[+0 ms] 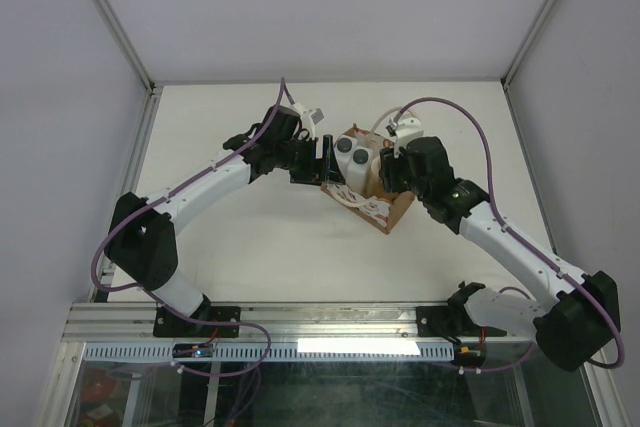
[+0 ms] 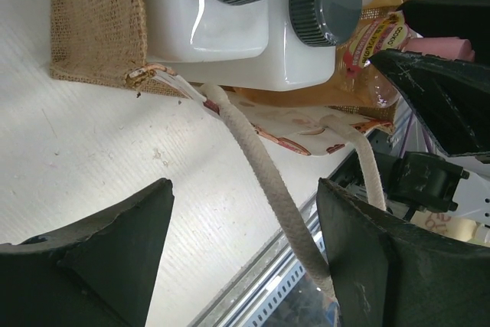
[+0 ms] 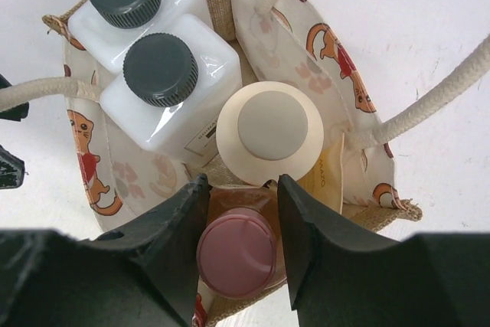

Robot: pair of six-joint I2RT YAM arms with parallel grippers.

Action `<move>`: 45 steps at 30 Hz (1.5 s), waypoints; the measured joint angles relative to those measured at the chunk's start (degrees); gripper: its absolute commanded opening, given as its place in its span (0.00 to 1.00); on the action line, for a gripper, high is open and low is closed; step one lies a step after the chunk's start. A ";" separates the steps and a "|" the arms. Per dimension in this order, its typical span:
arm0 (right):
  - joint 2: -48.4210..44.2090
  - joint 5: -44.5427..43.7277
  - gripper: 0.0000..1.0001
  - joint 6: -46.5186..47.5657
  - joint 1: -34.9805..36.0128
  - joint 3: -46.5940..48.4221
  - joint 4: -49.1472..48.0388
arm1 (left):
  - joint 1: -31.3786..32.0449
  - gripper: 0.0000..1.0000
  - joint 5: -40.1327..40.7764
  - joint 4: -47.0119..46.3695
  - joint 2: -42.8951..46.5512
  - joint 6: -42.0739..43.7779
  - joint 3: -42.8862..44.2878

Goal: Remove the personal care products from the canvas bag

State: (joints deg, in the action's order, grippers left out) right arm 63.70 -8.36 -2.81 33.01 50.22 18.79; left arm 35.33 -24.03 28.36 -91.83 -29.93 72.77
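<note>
On the white counter (image 1: 250,247), boxed in by pale walls (image 1: 300,7), the canvas bag (image 1: 372,205) sits mid-surface between the two arms. Four bottles stand inside it, their lower bodies hidden by the cat-print lining (image 3: 88,166): two white bottles (image 3: 180,116), a cream bottle (image 3: 270,132) and a peach-orange bottle (image 3: 237,254). The right gripper (image 3: 243,181) straddles that bottle's pink cap; whether it presses, I cannot tell. The left gripper (image 2: 245,189) stands with its fingers apart, and a rope handle (image 2: 264,181) runs between them.

Brown canvas bag (image 2: 96,21), orange-cat lining (image 3: 337,59)
</note>
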 measured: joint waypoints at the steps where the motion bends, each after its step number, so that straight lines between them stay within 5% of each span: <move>1: -0.20 -0.04 0.44 0.20 0.20 -0.46 -0.66 | 0.00 0.75 0.00 0.15 0.00 0.09 0.02; 10: -2.45 -1.25 0.45 1.22 1.16 -3.96 -4.85 | 0.00 0.75 0.02 0.37 0.00 0.76 0.04; 14: -2.54 -1.44 0.53 1.49 1.33 -4.22 -5.27 | 0.00 0.75 0.02 0.37 0.00 0.76 0.04; 33: -5.38 -2.95 0.50 1.36 2.10 -8.63 -10.32 | 0.00 0.75 0.11 0.35 0.00 0.28 0.04; 37: -6.21 -3.45 0.44 1.25 2.25 -10.01 -12.15 | 0.00 0.75 0.13 0.31 0.00 -0.26 0.02; 45: -6.80 -4.28 0.02 1.84 2.54 -11.72 -15.58 | 0.00 0.75 0.13 -0.31 0.00 -0.96 -0.44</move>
State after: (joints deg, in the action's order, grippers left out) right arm 56.90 -12.64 -0.97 35.55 38.50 3.20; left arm 35.33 -23.90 28.05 -91.83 -30.89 72.34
